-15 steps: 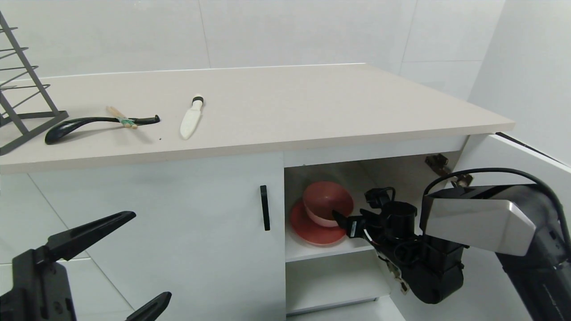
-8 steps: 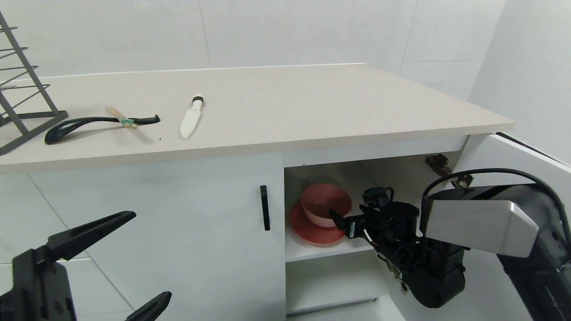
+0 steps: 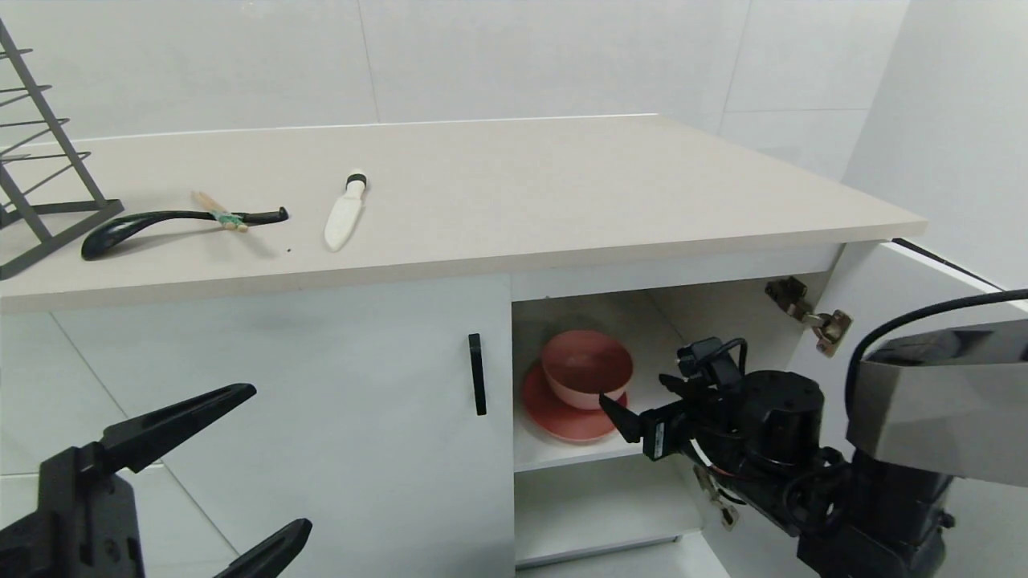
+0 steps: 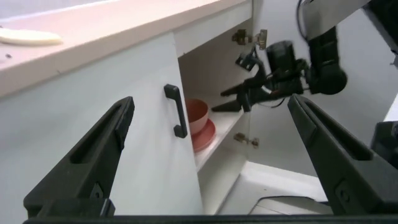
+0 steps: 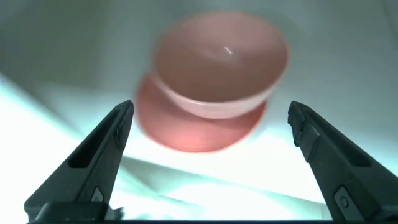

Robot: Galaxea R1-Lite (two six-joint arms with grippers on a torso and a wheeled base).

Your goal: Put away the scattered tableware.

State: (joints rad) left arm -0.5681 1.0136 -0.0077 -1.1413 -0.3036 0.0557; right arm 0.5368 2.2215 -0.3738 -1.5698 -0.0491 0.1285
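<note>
A pink bowl (image 3: pixel 586 368) sits upright on a red plate (image 3: pixel 562 419) on the upper shelf of the open cabinet. My right gripper (image 3: pixel 634 397) hovers open just outside the shelf, a little in front of the bowl (image 5: pixel 221 62) and plate (image 5: pixel 186 134), touching neither. On the countertop lie a black ladle (image 3: pixel 144 225), a pair of chopsticks (image 3: pixel 218 211) across its handle, and a white knife (image 3: pixel 345 213). My left gripper (image 3: pixel 277 457) hangs open and empty low on the left, before the closed cabinet door, facing the bowl (image 4: pixel 198 115).
A dark wire rack (image 3: pixel 40 185) stands at the counter's far left. The closed door has a black handle (image 3: pixel 477 373). The cabinet's right door (image 3: pixel 923 281) swings open beside my right arm. A bare lower shelf (image 3: pixel 594 506) lies under the plate.
The bowl went from tilted at my right gripper's finger to resting flat on the plate. The right gripper then drew back out of the cabinet. The left arm barely moved.
</note>
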